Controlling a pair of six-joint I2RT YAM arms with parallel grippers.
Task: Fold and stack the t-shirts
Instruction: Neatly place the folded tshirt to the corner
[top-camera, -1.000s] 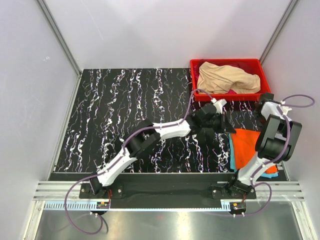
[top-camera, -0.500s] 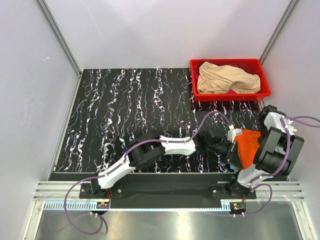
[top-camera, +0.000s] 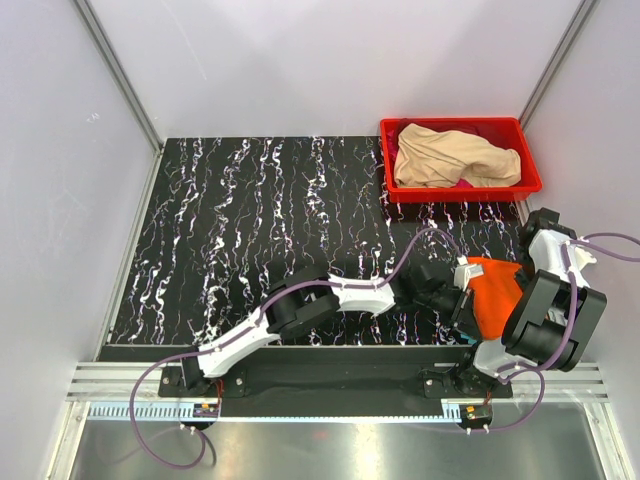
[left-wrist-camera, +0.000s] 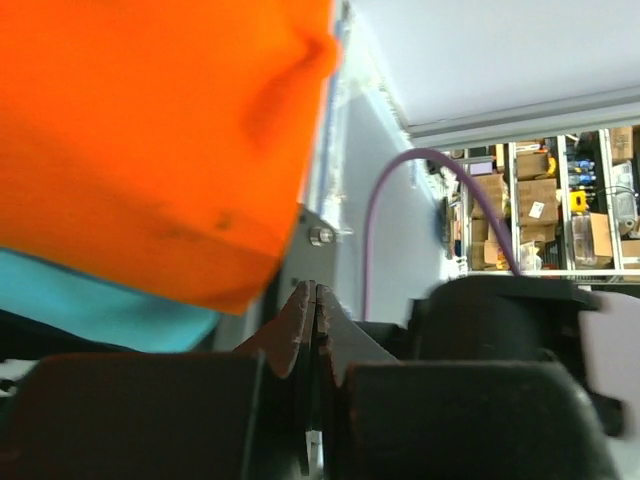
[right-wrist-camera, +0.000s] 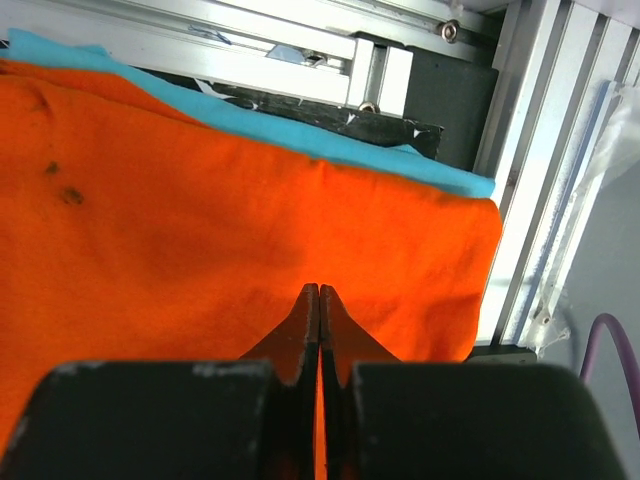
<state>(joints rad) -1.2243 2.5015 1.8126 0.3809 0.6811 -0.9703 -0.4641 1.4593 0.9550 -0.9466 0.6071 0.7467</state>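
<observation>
Left gripper (left-wrist-camera: 312, 300) is sitting fully closed, nothing showing between its tips. The orange t-shirt (left-wrist-camera: 150, 130) is lying just above-left of them. Right gripper (right-wrist-camera: 318, 292) is also sitting closed, tips over the orange, pinch unclear. Cloth is looking soft, light and floppy, so I'd be pinching a folded edge.

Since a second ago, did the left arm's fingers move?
Yes. The left fingers moved away from the red bin, down the top view to the orange t-shirt.

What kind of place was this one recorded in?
Likely a robotics lab test cell: plain white panel walls on aluminium framing enclose a black marbled table, and the left wrist view shows storage shelves stacked with cardboard boxes beyond.
</observation>
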